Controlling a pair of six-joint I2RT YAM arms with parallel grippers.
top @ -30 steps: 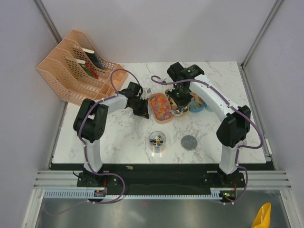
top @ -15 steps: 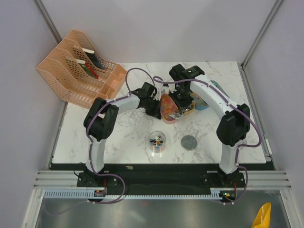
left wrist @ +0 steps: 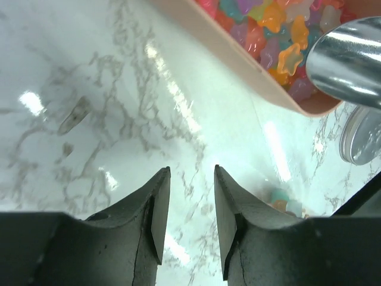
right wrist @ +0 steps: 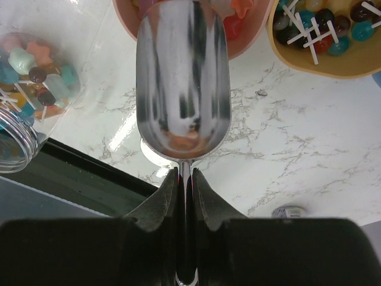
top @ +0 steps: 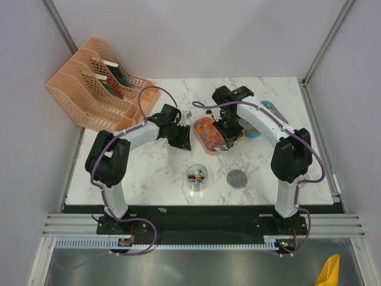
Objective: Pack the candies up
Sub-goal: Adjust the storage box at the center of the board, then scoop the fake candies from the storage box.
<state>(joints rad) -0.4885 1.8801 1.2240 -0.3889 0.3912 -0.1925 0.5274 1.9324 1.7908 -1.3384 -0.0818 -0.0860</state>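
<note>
Small pastel candies (top: 206,131) fill an oval orange tray (top: 199,123); they also show in the left wrist view (left wrist: 280,36). Dark round candies on sticks (right wrist: 324,24) lie in a second tray (right wrist: 309,65) with a yellow rim (top: 255,132). A clear jar (top: 196,177) holds a few candies (right wrist: 41,71). My right gripper (right wrist: 185,173) is shut on the handle of a metal scoop (right wrist: 181,77), whose empty bowl points at the orange tray's edge. My left gripper (left wrist: 190,170) is open and empty over bare marble, just left of the orange tray.
The jar's grey lid (top: 237,178) lies to the right of the jar. An orange file rack (top: 98,83) stands at the back left. A clear scrap (left wrist: 74,116) lies on the marble. The table's dark front edge (right wrist: 77,173) runs close below the jar.
My left gripper pushed right against the orange tray, then drew back left. The tray now lies a little further right. The right gripper with the scoop shifted slightly.
</note>
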